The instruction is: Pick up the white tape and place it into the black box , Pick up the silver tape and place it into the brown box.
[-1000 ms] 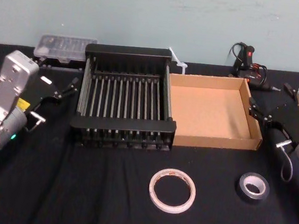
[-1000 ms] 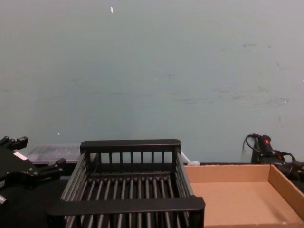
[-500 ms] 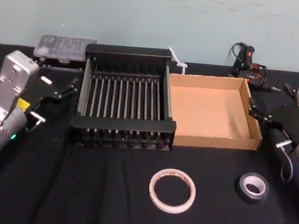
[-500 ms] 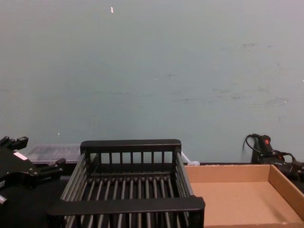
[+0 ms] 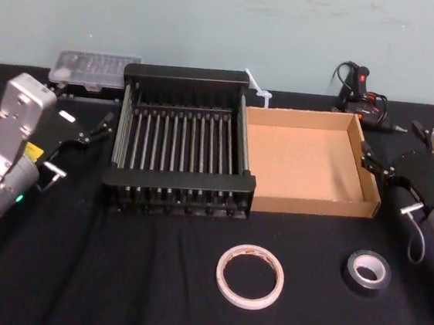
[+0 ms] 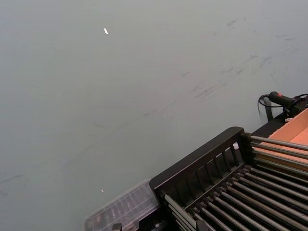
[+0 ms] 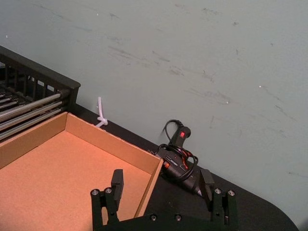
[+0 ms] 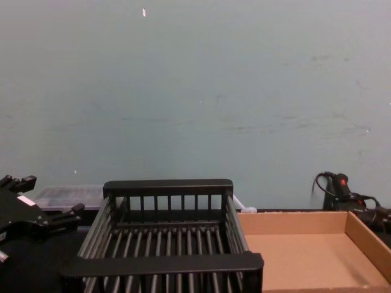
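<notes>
The white tape [image 5: 250,276] lies flat on the black cloth in front of the boxes. To its right lies the smaller silver tape [image 5: 368,272]. Behind them, side by side, stand the black box [image 5: 178,180] and the brown box [image 5: 304,164], both with nothing inside. My left gripper [image 5: 95,129] hovers open just left of the black box [image 8: 168,262]. At the right wall of the brown box [image 7: 57,163] my right gripper [image 5: 390,150] is open too, its jaws [image 7: 162,185] spread wide with nothing between them.
A clear plastic case [image 5: 95,68] sits at the back left behind the black box. A black glue gun with cables [image 5: 361,88] lies at the back right, and a white plastic tie [image 5: 256,89] sits behind the boxes. A teal wall closes the far side.
</notes>
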Controlling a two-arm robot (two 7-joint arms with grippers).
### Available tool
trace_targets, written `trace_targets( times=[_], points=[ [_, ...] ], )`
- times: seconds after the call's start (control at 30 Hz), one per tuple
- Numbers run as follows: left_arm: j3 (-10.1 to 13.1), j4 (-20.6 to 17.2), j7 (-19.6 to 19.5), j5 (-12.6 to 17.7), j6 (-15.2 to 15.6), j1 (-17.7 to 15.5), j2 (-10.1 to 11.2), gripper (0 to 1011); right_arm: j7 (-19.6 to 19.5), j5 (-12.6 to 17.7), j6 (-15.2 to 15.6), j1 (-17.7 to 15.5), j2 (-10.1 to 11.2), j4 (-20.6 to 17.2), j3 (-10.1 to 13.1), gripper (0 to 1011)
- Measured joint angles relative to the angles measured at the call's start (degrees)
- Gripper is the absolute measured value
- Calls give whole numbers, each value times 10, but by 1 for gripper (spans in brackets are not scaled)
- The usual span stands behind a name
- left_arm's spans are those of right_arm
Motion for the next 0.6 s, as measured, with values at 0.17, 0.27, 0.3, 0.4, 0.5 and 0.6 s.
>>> trace_targets(
  times=[0.17,0.27,0.3,0.4,0.5,0.6],
  points=[
    [0,0,0,0,0,0,0,1001,16,2,14,1,-2,-1,7,1002],
    [0,0,0,0,0,0,0,1001,23,7,28,-3,-1,-10,14,1002],
    [0,0,0,0,0,0,0,1001,25,8,31,-5,0,-14,16,1002],
    [0,0,0,0,0,0,0,1001,32,13,42,-12,3,-27,23,1003],
    [0,0,0,0,0,0,0,1001,39,19,49,-21,8,-41,30,1002],
    [0,0,0,0,0,0,0,1001,54,37,58,-39,20,-67,46,1002]
  ],
)
